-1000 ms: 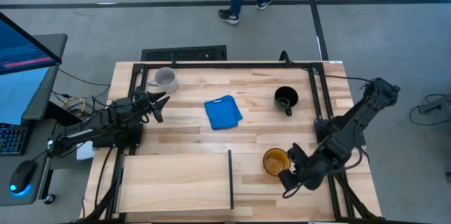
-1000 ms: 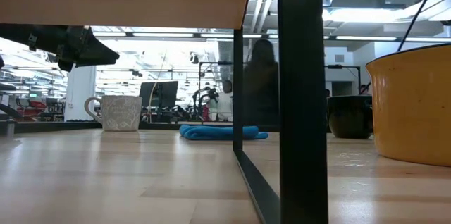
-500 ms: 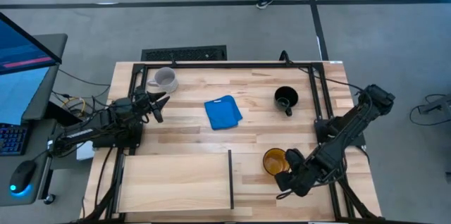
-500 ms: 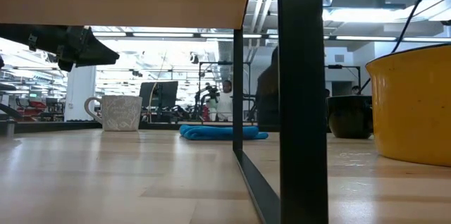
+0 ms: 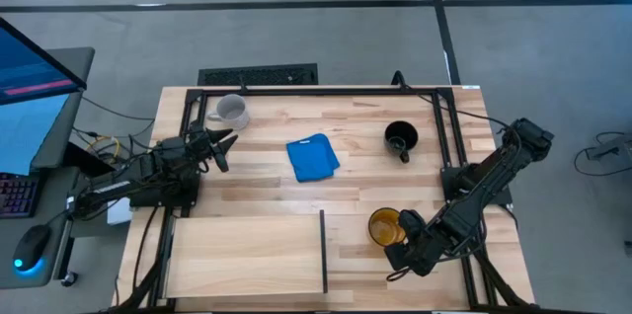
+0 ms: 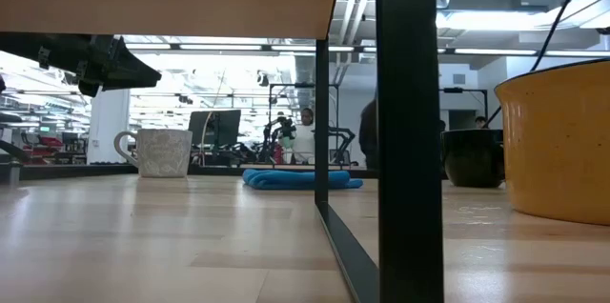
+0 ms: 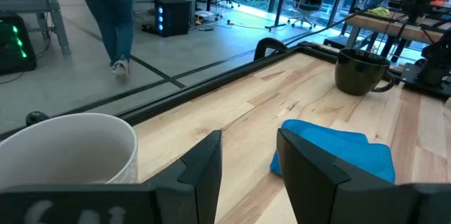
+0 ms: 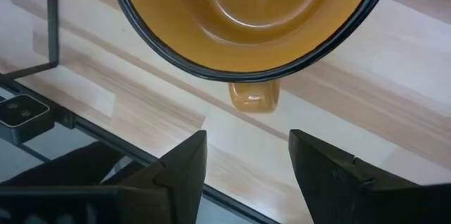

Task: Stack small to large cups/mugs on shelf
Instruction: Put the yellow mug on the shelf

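Note:
The yellow mug (image 5: 385, 225) stands upright on the tabletop near the right front, just right of the shelf's dark divider (image 5: 323, 251). Its handle (image 8: 254, 98) points toward the near edge. My right gripper (image 5: 400, 252) is open just near-side of the mug, and the handle lies just ahead of the gap between its fingers (image 8: 246, 160), untouched. The black mug (image 5: 401, 139) stands at the far right and the grey-white mug (image 5: 230, 111) at the far left. My left gripper (image 5: 219, 146) waits open near the grey-white mug (image 7: 70, 146). The pale shelf panel (image 5: 247, 253) lies at the front.
A folded blue cloth (image 5: 313, 157) lies flat at the table's far middle. A black frame (image 5: 316, 90) runs round the table's far and side edges. A monitor and keyboard (image 5: 30, 107) stand left of the table.
My right gripper has gone a little toward the table's left and closer to the yellow mug's near side, then held still. The mugs have stayed where they were. A person beyond the far edge has walked farther away.

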Motion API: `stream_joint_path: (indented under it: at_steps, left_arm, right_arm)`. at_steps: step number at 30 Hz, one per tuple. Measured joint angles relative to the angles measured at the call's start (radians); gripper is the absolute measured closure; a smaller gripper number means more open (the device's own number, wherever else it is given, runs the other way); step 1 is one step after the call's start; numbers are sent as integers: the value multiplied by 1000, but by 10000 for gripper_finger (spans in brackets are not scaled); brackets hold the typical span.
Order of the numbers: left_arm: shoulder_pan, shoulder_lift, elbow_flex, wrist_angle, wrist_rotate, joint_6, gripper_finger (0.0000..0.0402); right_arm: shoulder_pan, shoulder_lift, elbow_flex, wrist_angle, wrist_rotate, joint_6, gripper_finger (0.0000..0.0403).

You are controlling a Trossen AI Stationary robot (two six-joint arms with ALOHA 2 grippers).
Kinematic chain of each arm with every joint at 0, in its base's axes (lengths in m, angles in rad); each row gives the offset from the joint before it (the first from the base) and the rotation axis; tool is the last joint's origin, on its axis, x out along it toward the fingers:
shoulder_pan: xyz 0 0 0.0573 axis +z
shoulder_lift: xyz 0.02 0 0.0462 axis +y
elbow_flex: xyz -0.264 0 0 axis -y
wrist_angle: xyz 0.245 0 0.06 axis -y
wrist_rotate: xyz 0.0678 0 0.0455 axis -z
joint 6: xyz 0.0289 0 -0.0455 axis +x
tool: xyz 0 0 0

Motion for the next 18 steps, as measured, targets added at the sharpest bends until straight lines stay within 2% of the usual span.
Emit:
stream_joint_path:
  at_steps: [18]
  left_arm:
    - [0,0,-1,0,-2,-1,274]
  right_arm:
    - [-54,147,0,21,-49,-59,178]
